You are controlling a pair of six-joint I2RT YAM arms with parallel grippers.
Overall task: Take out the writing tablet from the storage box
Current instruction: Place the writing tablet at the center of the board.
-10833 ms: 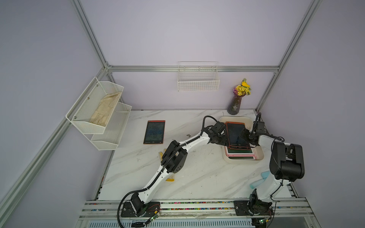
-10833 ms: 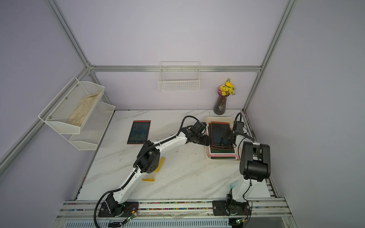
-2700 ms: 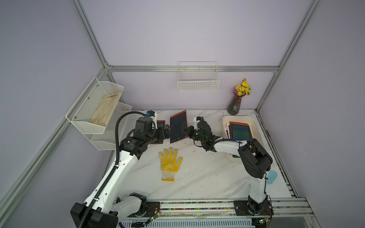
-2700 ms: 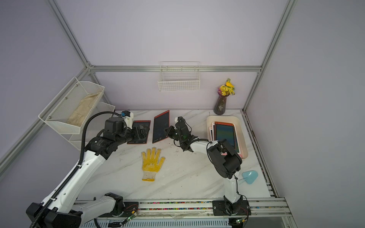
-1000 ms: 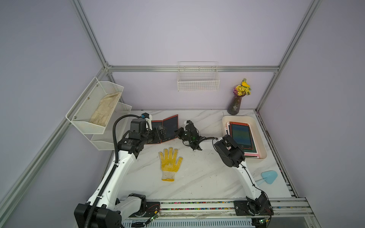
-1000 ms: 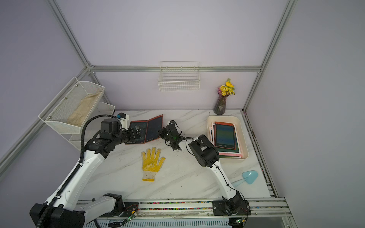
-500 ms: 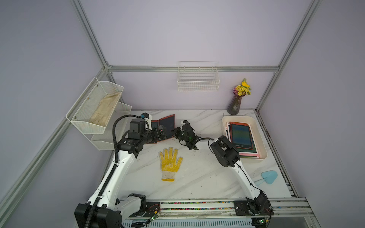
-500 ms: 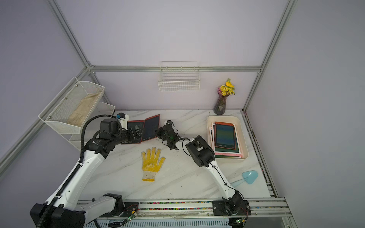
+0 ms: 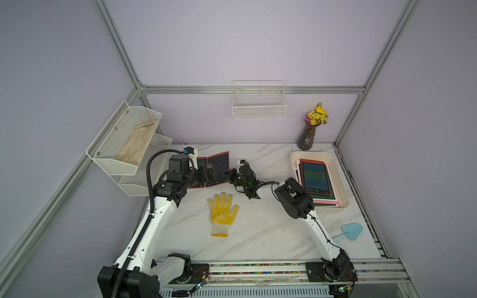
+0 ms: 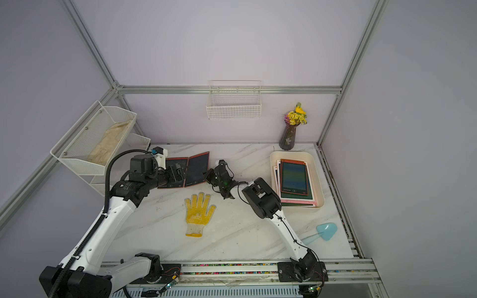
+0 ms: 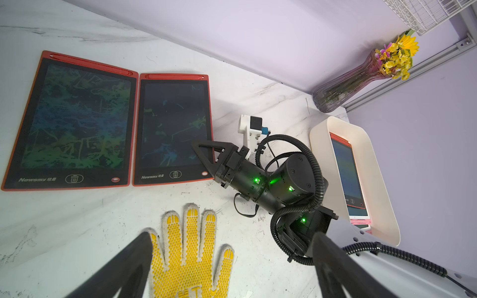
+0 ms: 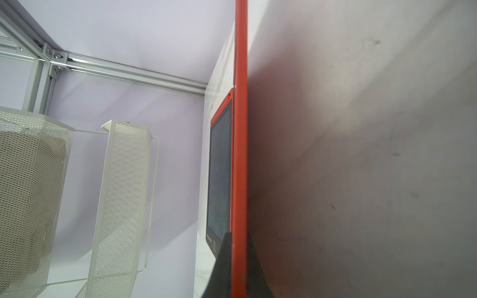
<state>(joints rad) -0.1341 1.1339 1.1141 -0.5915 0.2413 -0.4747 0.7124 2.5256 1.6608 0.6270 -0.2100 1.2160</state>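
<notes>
A red-framed writing tablet (image 9: 219, 167) (image 10: 197, 167) (image 11: 173, 129) lies low over the marble table at the back left. My right gripper (image 9: 227, 176) (image 10: 208, 176) (image 11: 206, 160) (image 12: 238, 258) is shut on its right edge. A second red tablet (image 10: 175, 162) (image 11: 74, 121) (image 12: 220, 175) lies flat just left of it. My left gripper (image 9: 210, 174) (image 10: 178, 172) (image 11: 232, 278) hovers open over the lower ends of both tablets, holding nothing. The cream storage box (image 9: 343, 180) (image 10: 318, 180) (image 11: 374, 154) sits at the right with several tablets stacked in it, a red-framed one (image 9: 315, 178) on top.
A yellow glove (image 9: 222, 211) (image 11: 191, 245) lies mid-table in front of the tablets. A flower vase (image 9: 308, 134) stands behind the box and a blue scoop (image 9: 351, 232) in front of it. A mesh shelf (image 9: 129, 149) (image 12: 121, 193) and a wire basket (image 9: 259, 108) hang on the walls.
My right gripper has carried the tilted tablet a little further left and still holds it beside the other tablet. The left arm has moved up and left, away from the box.
</notes>
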